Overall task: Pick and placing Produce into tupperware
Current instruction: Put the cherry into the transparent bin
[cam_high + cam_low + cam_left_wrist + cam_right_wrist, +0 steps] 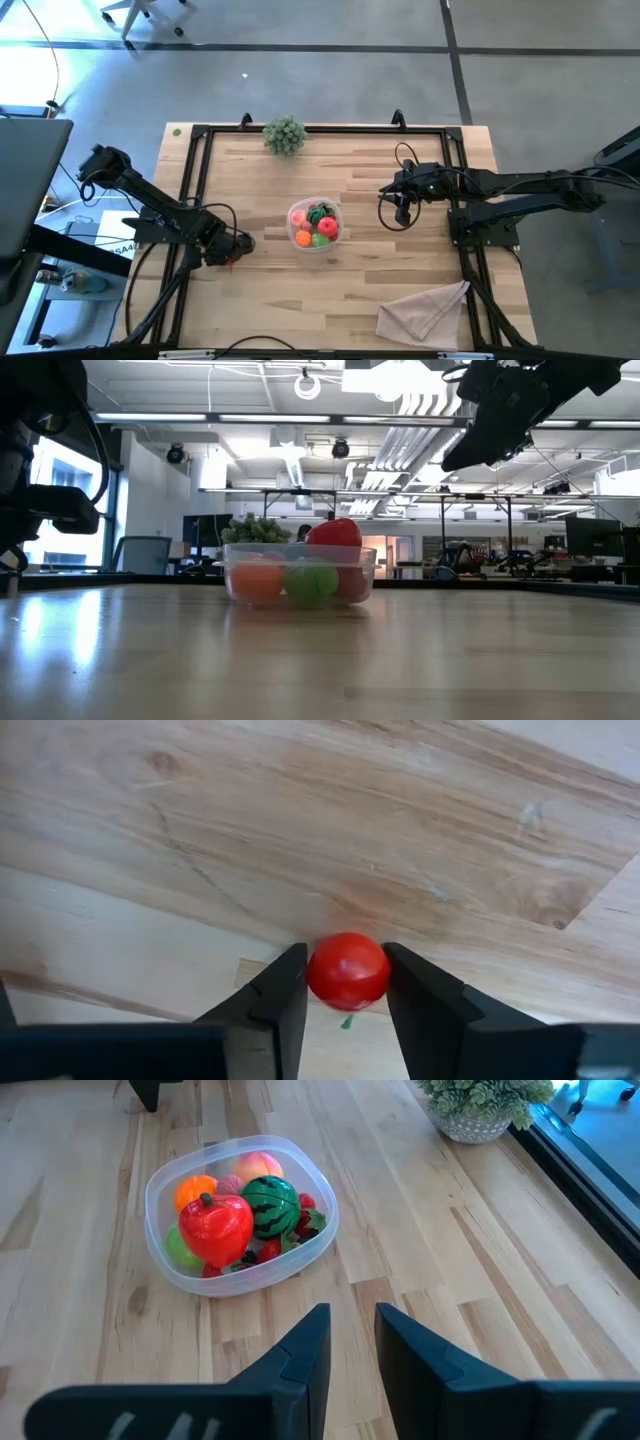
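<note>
The clear tupperware (316, 225) sits on its base mid-table, filled with produce: a red apple-like fruit (215, 1225), a dark green melon (270, 1202), an orange, a peach, a light green ball and small red berries. My left gripper (236, 252) is left of the container, low over the wood, shut on a small red round fruit (348, 970). My right gripper (402, 212) hangs above the table to the right of the container. Its fingers (352, 1335) stand a narrow gap apart and hold nothing. My left gripper pinches the small red fruit between its two fingers, one finger (285, 990) on each side of its round body (348, 972). The fingers slant down at it from the table's left. I cannot tell whether the fruit is lifted or touches the wood.
A bushy grey-green plant sprig (285, 134) stands near the far edge. A beige cloth (425, 312) lies crumpled at the near right corner. A black frame (195, 180) runs around the tabletop. Bare wood lies between both grippers and the container.
</note>
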Robot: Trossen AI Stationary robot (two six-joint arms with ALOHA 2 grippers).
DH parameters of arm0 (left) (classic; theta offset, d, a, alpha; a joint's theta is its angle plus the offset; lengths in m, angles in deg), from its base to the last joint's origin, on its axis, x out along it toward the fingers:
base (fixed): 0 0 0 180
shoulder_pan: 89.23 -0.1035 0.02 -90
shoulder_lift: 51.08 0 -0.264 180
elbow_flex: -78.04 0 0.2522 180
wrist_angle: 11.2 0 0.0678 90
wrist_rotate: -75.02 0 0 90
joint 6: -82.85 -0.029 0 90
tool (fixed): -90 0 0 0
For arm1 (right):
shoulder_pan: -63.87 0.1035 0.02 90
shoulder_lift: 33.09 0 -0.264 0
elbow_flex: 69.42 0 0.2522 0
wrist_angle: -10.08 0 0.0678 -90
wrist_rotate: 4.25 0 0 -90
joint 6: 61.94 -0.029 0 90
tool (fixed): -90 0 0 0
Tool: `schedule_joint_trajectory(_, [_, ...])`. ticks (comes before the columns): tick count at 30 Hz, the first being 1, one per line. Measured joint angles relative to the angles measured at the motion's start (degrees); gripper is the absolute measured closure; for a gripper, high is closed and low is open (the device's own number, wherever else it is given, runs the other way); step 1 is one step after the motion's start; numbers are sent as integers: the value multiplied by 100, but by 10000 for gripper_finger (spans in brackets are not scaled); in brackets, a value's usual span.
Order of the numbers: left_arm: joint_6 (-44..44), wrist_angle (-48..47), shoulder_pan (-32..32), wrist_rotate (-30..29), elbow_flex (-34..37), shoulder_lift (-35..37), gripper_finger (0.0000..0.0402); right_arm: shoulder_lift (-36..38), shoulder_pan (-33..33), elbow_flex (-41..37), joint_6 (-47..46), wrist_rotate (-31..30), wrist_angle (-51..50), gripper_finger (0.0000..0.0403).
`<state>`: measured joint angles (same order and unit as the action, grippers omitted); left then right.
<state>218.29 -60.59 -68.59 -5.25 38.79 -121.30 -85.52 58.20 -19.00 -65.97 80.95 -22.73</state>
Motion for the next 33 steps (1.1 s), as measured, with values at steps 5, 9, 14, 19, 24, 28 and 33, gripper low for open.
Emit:
schedule_joint_trajectory(5, [-66,-50,0,-41,-96,-20,287,0,-2,0,0,0,0,331])
schedule_joint_trajectory(9, [-104,-259,-2,-429,-399,-20,304,0,-2,0,0,1,0,331])
schedule_joint_trajectory(14, [-329,-943,-4,-1215,-1073,-17,301,0,0,0,0,2,0,331])
schedule_joint_trajectory(19, [-696,-1606,-4,-2361,-2004,-17,286,-1,0,0,0,0,0,331])
schedule_joint_trajectory(24, [-1664,-1696,-213,-3193,-2751,-235,289,-2,0,0,0,0,0,331])
schedule_joint_trajectory(28, [-2714,-1659,-762,-3232,-3254,-624,293,0,-1,0,0,0,-1,331])
schedule_joint_trajectory(33, [-4085,-1329,-1464,-3082,-3779,-1191,283,-2,-2,0,0,0,0,331])
